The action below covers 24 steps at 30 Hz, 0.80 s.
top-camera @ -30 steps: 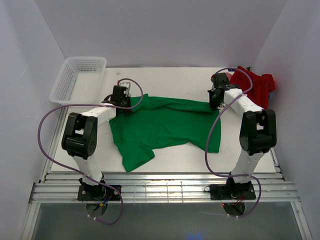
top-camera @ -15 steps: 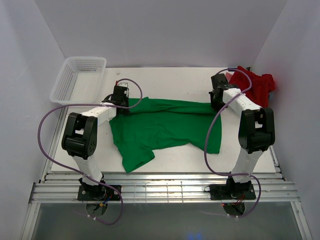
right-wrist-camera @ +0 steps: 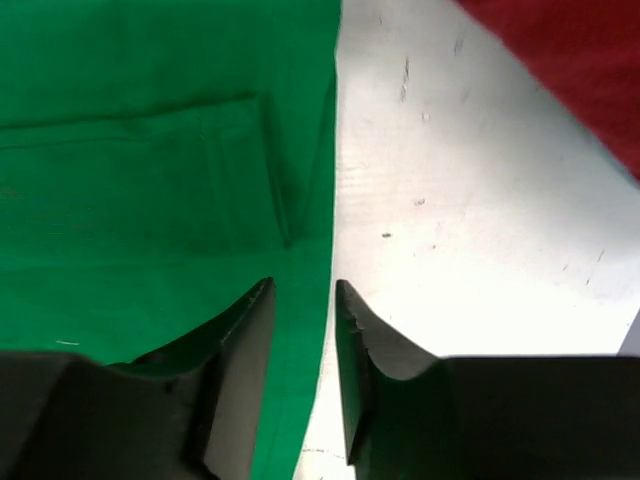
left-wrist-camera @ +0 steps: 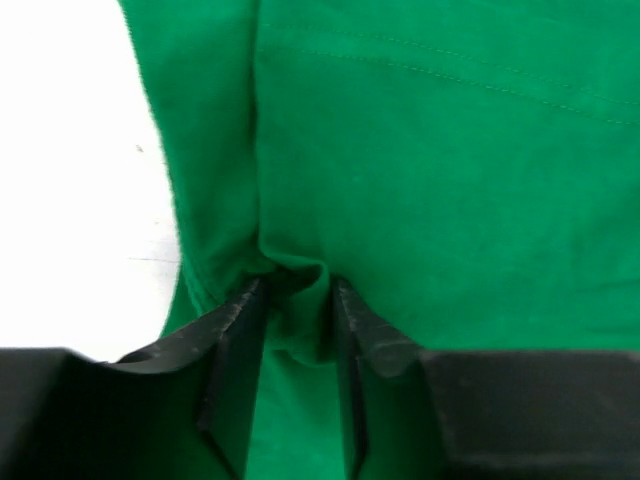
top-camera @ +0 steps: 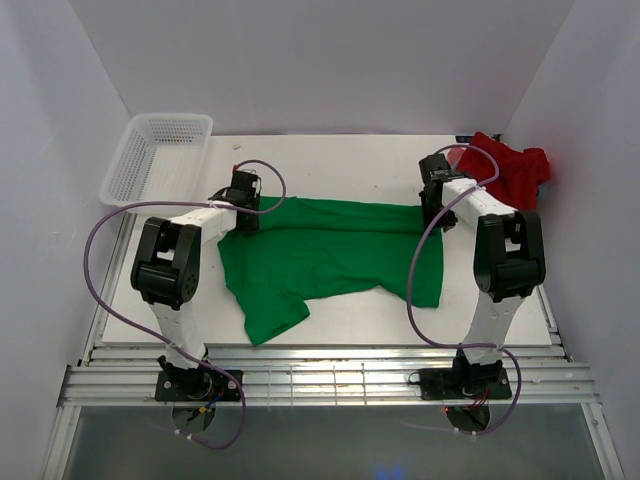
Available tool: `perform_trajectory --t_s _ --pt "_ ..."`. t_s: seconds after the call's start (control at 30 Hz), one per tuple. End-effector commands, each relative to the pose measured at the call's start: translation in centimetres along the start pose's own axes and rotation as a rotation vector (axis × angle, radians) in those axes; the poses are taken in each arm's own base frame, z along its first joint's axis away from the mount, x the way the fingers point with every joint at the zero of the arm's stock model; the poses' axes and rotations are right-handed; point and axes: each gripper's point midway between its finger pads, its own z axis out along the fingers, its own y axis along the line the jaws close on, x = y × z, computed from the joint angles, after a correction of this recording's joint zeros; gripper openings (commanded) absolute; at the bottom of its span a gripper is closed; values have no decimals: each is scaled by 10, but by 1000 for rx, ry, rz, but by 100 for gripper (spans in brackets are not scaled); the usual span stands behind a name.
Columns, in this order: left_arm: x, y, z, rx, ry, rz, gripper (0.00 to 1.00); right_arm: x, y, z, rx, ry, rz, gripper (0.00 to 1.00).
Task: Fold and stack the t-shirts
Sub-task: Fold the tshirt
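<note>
The green t-shirt (top-camera: 320, 255) lies spread across the middle of the table, with one sleeve toward the near left. My left gripper (top-camera: 243, 208) is at its far left corner. In the left wrist view (left-wrist-camera: 298, 290) its jaws stand slightly apart around a bunched fold of the green cloth (left-wrist-camera: 450, 150). My right gripper (top-camera: 432, 205) is at the far right corner. In the right wrist view (right-wrist-camera: 303, 290) its jaws stand slightly apart over the shirt's flat right edge (right-wrist-camera: 120, 150), with bare table showing between them. The red t-shirt (top-camera: 510, 170) lies crumpled at the far right (right-wrist-camera: 570, 60).
A white mesh basket (top-camera: 160, 155) stands at the far left corner of the table. White walls close in the left, right and back. Purple cables loop from both arms over the table.
Both grippers have moved slightly toward the near side, and the green t-shirt's far edge has drawn out straighter between them. The red t-shirt has not moved.
</note>
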Motion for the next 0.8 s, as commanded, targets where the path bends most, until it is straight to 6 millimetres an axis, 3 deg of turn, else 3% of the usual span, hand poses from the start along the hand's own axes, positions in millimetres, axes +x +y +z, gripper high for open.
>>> perform_trajectory --t_s 0.0,0.07,0.13,0.23,0.3,0.43,0.6,0.77 --pt "-21 13 -16 -61 -41 -38 46 11 -16 -2 92 54 -3 39" --pt "-35 21 -24 -98 -89 -61 49 4 -21 -12 111 26 11 40" --pt "-61 24 -40 -99 -176 -91 50 -12 -17 -29 60 -57 28 44" --pt "-94 11 -57 -26 -274 -149 49 -39 11 -39 -116 -171 33 47" --pt "-106 -11 -61 75 -297 -174 44 -51 34 -41 -242 -196 37 46" --pt "-110 -53 -55 224 -249 -181 40 -58 77 -25 -438 -154 62 43" --pt "-101 -119 -50 424 -188 -123 39 -77 93 -16 -503 -188 84 43" --pt "-95 -147 -36 456 -153 -98 36 -105 113 -19 -609 -241 91 41"
